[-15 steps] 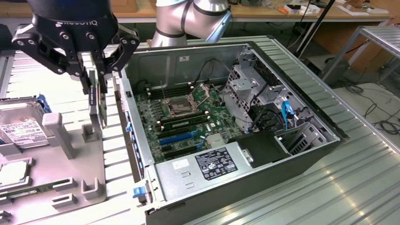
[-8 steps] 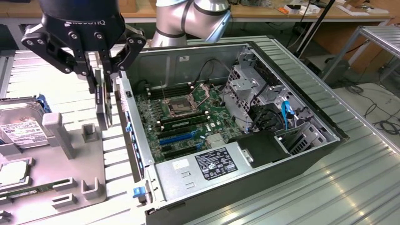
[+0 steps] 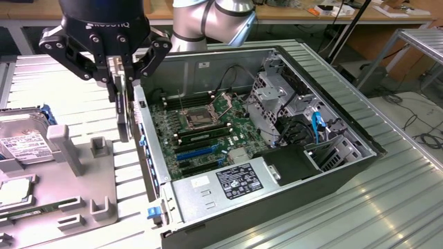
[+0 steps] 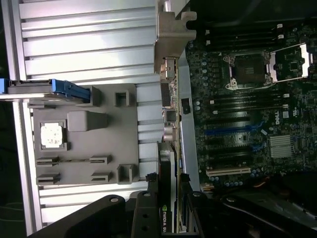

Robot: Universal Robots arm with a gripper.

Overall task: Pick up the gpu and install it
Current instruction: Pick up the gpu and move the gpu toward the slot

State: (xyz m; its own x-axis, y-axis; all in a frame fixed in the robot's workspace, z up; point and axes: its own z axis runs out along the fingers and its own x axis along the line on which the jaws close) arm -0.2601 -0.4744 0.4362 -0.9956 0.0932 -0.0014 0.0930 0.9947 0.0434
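Fingers (image 4: 147, 209) clamped on gpu (image 4: 165, 210), upright beside open computer case (image 3: 201, 65)

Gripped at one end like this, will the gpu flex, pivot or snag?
The gpu is probably stiff: it hangs straight below the gripper, no visible sag. Being thin and pinched near one end, it could pivot if nudged. Its metal bracket might catch on the case.

There's the gpu (image 3: 123, 116), on edge between the fingers (image 3: 109, 67), just beside the computer case (image 3: 291, 205). The parts tray (image 3: 76, 193) lies at the exterior view's left of it.
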